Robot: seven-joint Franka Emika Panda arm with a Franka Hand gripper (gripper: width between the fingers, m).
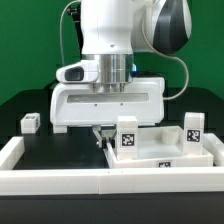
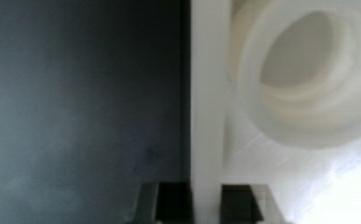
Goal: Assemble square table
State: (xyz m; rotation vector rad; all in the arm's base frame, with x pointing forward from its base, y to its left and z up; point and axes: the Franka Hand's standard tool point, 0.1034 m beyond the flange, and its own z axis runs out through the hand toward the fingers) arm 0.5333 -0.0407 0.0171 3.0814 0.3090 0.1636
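Note:
The square table's white slab lies at the exterior view's right. Two tagged posts stand at its corners. My gripper reaches straight down at the slab's left edge. In the wrist view the slab fills one half of the picture, with a round socket in it. Its thin side wall runs between my two dark fingertips. My gripper is shut on that wall.
A small white tagged leg lies on the black table at the exterior view's left. A long low white wall borders the front and left of the work area. A green backdrop stands behind the arm.

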